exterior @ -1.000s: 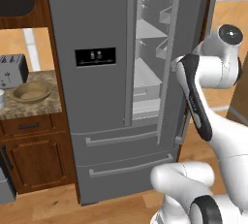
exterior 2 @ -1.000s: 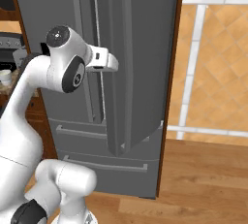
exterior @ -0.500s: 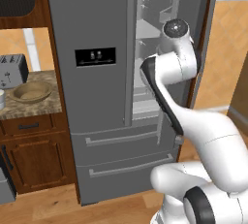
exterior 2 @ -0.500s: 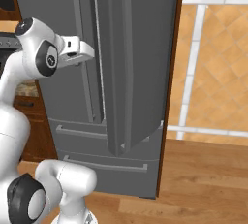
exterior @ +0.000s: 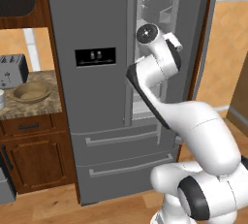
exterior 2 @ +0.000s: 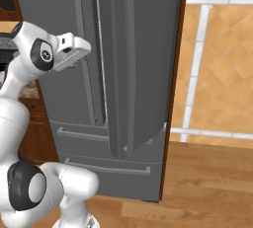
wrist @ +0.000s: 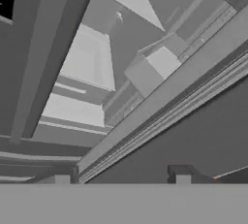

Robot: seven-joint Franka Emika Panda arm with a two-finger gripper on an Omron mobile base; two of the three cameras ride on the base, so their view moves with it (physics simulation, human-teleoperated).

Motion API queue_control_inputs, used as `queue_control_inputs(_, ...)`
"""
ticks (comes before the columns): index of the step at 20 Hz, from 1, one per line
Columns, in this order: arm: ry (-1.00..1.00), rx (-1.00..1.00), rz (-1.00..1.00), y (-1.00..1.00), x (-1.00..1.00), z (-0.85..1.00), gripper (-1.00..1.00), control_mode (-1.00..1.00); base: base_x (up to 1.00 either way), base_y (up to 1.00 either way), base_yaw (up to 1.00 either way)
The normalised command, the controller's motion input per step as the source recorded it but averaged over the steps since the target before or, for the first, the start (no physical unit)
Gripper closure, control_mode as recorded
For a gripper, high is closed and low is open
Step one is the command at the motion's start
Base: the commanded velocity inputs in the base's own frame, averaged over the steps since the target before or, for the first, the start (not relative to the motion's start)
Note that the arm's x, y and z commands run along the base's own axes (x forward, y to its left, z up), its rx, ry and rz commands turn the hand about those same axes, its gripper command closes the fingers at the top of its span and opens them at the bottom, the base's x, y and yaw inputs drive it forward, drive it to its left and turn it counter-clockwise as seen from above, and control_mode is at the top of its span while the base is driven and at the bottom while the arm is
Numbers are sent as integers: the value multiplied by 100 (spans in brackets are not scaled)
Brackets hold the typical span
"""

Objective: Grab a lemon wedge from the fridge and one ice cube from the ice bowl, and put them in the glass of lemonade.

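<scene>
Fridge (exterior: 97, 97): R door swung open, shelves in view. Gripper (wrist: 121, 182): at the door gap, tips apart, I see nothing held. Ice bowl (exterior: 32, 91): on counter (exterior: 29, 109) L of fridge, beside toaster (exterior: 12, 70).

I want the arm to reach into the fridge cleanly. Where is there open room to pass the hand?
The gap between the closed left door and the swung-out right door of the fridge is open, with pale shelves inside. The counter is crowded by the ice bowl and toaster.
</scene>
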Motion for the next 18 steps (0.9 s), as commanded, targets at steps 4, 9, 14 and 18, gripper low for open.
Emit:
queue_control_inputs(4, 19, -43, -12, 0, 64, 0, -100, -100, 0, 0, 0)
queue_control_inputs(9, 13, -32, -15, 0, 36, 0, -100, -100, 0, 0, 0)
queue_control_inputs(14, 3, -13, -11, -11, 4, -2, -100, -100, 0, 0, 0)
queue_control_inputs(18, 0, 0, -5, -41, 0, -7, -100, -100, 0, 0, 0)
